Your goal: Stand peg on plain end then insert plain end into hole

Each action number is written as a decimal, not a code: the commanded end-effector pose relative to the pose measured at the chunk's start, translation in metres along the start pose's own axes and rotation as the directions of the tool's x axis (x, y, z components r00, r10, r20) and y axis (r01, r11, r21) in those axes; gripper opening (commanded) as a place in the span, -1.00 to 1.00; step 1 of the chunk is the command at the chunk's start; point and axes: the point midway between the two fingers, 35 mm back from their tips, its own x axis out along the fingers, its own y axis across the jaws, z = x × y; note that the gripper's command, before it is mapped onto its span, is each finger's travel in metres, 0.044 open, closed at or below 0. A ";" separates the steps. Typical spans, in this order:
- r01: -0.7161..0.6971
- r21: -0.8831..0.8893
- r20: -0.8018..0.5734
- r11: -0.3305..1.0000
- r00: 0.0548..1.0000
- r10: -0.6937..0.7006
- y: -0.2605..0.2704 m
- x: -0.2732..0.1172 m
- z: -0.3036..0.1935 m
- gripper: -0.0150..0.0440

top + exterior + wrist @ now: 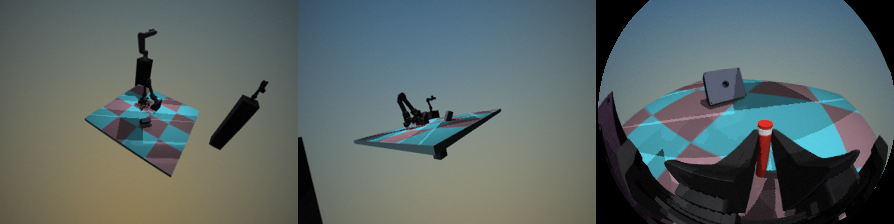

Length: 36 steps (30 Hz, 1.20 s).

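Note:
The red peg (763, 156) is upright in the wrist view, leaning slightly, with its white band near the top and its plain end down. My gripper (764, 133) is shut on the peg, its fingertips on both sides just below the band. Whether the plain end touches the table is not clear. The grey sloped panel (713, 92) (145, 122) (448, 116) stands beyond the peg, left of it in the wrist view. Its one dark hole (725, 84) faces the wrist camera and is empty. In the top and exterior views the peg is too small and dark to make out.
The checkered table (164, 156) (421, 137) (711, 125) lies under the arm. A dark block (156, 105) (609, 132) stands close beside the gripper. Tall dark pillars (143, 72) (235, 121) bearing small arm shapes stand beyond the table's edges.

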 end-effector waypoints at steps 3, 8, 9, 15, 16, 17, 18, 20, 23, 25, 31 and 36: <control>0.000 -0.001 0.002 1.000 1.000 0.000 0.000 -0.001 -0.003 -0.33; 0.002 -0.002 0.010 1.000 1.000 -0.002 0.000 -0.002 -0.003 -0.33; 0.003 -0.003 0.011 1.000 1.000 -0.003 0.000 -0.002 -0.003 -0.33; 0.005 -0.004 0.020 1.000 1.000 -0.005 0.001 -0.003 -0.003 -0.33; 0.006 -0.004 0.021 1.000 1.000 -0.006 0.001 -0.003 -0.003 -0.33; 0.007 -0.005 0.024 1.000 1.000 -0.007 0.001 -0.002 -0.001 -0.30; 0.007 -0.005 0.025 1.000 1.000 -0.007 0.001 -0.002 -0.001 -0.21; 0.007 -0.005 0.025 1.000 1.000 -0.007 0.001 -0.002 -0.001 -0.05; 0.007 -0.005 0.025 1.000 1.000 -0.007 0.001 -0.002 -0.001 -0.05; 0.007 -0.005 0.025 1.000 1.000 -0.007 0.001 -0.002 -0.001 -0.05; 0.007 -0.005 0.025 1.000 1.000 -0.007 0.001 -0.002 -0.001 -0.05; 0.007 -0.005 0.025 1.000 1.000 -0.007 0.001 -0.002 -0.001 -0.05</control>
